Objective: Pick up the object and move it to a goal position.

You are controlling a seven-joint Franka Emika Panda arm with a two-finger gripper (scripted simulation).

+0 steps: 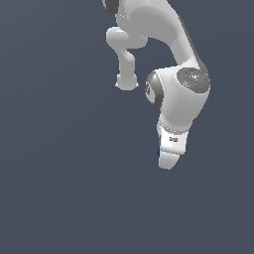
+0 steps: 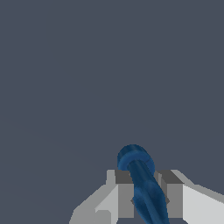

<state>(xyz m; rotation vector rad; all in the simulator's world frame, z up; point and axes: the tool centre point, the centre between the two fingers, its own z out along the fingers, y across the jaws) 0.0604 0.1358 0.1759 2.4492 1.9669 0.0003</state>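
In the wrist view a dark-blue rounded object (image 2: pixel 142 183), long with a wider rounded end, sits between my two grey finger pads. My gripper (image 2: pixel 146 192) is shut on it, with a pad touching each side. In the exterior view my white gripper (image 1: pixel 167 161) points down from the arm, and only a thin blue sliver of the object (image 1: pixel 158 151) shows at its edge on the exterior view's left. The rest of the object is hidden behind the hand there. Whether it rests on the surface or is lifted I cannot tell.
A plain dark grey-blue ground (image 1: pixel 59 188) fills both views. The white arm (image 1: pixel 163 30) reaches in from the top of the exterior view. No goal marker or other thing shows.
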